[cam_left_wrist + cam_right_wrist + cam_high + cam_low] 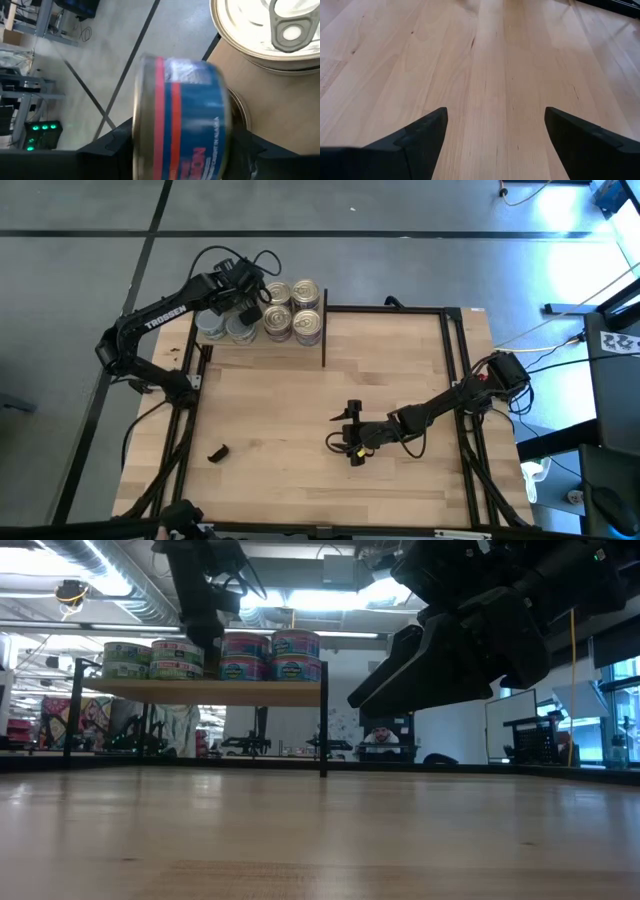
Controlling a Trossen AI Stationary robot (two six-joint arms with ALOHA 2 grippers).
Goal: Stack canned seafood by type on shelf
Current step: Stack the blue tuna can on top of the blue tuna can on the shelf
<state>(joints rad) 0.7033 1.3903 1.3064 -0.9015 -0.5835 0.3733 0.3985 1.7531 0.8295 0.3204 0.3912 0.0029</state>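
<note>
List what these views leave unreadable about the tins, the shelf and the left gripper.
- Blue tin: label blurred in the left wrist view; its grip by the left gripper is unclear.
- Tins at the shelf's left end: partly hidden by the left arm in the high view.
- Shelf: its top is edge-on in the low view, so rear tins are hidden.

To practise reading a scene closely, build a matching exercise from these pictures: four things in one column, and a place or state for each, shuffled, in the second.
Things:
1. left gripper
2. right gripper
3. blue-and-red tin
4. small black object

Places or states:
A. lying on the tabletop near the left edge
B. open, empty, over bare wood
C. between dark fingers
D. over the tins on the shelf

Pairs: 1-D, 2-B, 3-C, 4-A
</note>
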